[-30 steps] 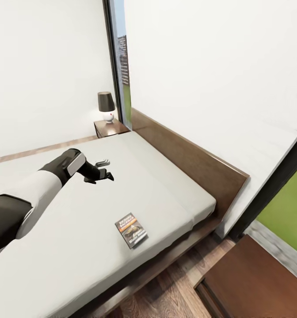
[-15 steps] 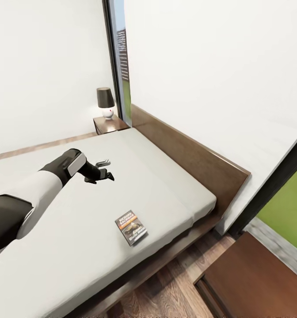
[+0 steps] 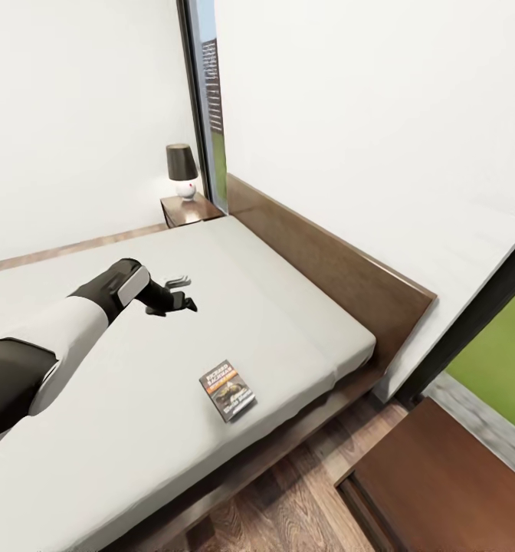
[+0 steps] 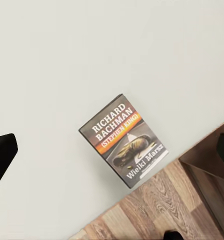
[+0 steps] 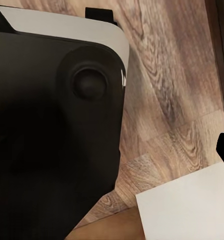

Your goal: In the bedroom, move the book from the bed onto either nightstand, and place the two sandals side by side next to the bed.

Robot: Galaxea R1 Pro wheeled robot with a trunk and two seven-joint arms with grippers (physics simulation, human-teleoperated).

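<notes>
Light grey mattress covers much of the lower left of the head view, and over its left part the robot's left arm [image 3: 66, 330] reaches out, white along the forearm and black at the wrist. The left gripper [image 3: 182, 293] hangs above the bed [image 3: 288, 307] with its jaws apart and nothing between them. It is well apart from the book [image 3: 227, 390], which lies flat on the mattress nearer the bed's front edge, close to the dark wooden platform frame.

In the left wrist view the book [image 4: 124, 140] lies face up on the grey surface, turned at a slant, with white and orange lettering that reads "RICHARD BACHMAN" above a central photo. Its lower corner sits near the mattress edge, with wood-plank floor [image 4: 157, 210] beyond.

Farther back in the head view, a nightstand [image 3: 190, 208] stands at the far corner of the bed, against the white wall, carrying a small lamp [image 3: 182, 170] with a dark shade and a pale round base. A tall black-framed window [image 3: 209, 100] rises just beside it. The brown headboard [image 3: 342, 276] runs along the bed's right side.

At the lower right a second nightstand [image 3: 441, 483] shows its glossy brown top, standing on the plank floor just beside the bed's corner, with green grass visible through the window behind it.

The right wrist view shows a black and white part of the robot's body [image 5: 57, 125] over the plank floor; whether the right jaws are apart or together cannot be told.
</notes>
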